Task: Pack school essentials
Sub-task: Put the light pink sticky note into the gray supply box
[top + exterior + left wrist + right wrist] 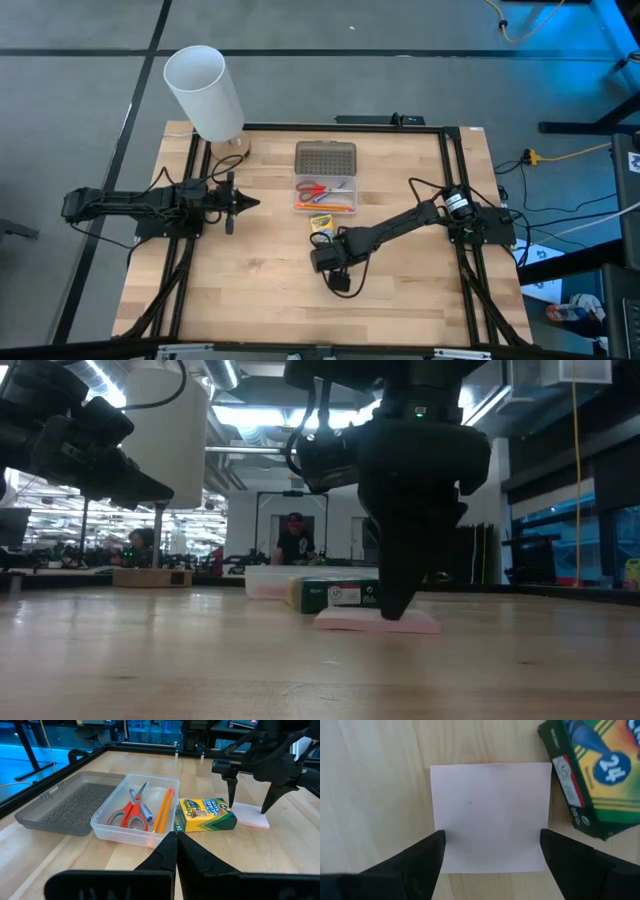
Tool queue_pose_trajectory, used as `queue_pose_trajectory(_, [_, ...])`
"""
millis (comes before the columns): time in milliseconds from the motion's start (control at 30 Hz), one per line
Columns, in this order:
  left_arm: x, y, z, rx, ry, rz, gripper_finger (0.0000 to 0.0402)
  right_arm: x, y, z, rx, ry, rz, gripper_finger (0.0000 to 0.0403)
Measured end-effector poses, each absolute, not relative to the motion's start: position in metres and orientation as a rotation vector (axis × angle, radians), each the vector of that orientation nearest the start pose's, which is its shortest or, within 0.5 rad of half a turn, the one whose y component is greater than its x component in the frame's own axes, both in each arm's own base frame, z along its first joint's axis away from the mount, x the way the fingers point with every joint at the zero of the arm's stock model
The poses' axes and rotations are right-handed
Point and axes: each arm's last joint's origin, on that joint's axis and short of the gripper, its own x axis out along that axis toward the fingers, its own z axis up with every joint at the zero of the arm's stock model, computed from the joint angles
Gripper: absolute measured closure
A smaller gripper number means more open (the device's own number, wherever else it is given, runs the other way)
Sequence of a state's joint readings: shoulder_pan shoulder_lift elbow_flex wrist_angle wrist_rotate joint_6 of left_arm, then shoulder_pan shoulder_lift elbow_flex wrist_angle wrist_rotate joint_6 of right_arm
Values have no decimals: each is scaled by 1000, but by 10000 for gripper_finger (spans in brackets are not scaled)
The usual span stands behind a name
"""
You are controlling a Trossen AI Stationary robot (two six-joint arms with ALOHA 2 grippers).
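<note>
Right gripper (490, 851) is down over the pale pink sticky-note pad (490, 815), fingers spread wide, one on each of two opposite edges; nothing gripped yet. The pad lies flat on the table (250, 280), slightly toward the front edge from the middle, just beside the crayon box (206, 814) and apparently not touching it. Pad is square, so no true long axis; its edges run roughly square to the finger line. The crayon box lies flat, with one end close against the clear case (131, 826). In the case lie the red-handled scissors (131, 812), blue pen (141, 807) and two orange pencils (164, 810), all lengthwise; the case sits near the rear-centre, its grey lid (70, 805) folded open beside it. Left gripper (176, 849) waits closed and empty toward the left edge. Risks, as judged: the pad is thin, so fingers closing too high could skate over the top sheets or peel a few; closing off-centre could swivel it against the crayon box. The tips may also scrape the wood if set too low.
</note>
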State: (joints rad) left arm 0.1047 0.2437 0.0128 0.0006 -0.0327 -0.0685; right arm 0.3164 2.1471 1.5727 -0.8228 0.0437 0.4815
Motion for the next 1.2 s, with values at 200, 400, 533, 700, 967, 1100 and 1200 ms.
queue_pose_trajectory(200, [109,12,147,-76,226,145,401,399,129,147,157,1383,-112,67])
queue_pose_trajectory(400, [109,12,147,-76,226,145,401,400,130,147,179,1377,-124,66])
queue_pose_trajectory(533, [109,12,147,-76,226,145,401,399,132,147,181,1376,-123,66])
queue_pose_trajectory(700, [109,12,147,-76,226,145,401,399,139,148,200,1370,-80,66])
queue_pose_trajectory(967, [109,12,147,-76,226,145,401,400,138,148,150,1347,-94,66])
queue_pose_trajectory(1100, [109,12,147,-76,226,145,401,401,138,148,134,1325,-108,65])
queue_pose_trajectory(1200, [109,12,147,-76,226,145,401,401,139,148,135,1319,-107,58])
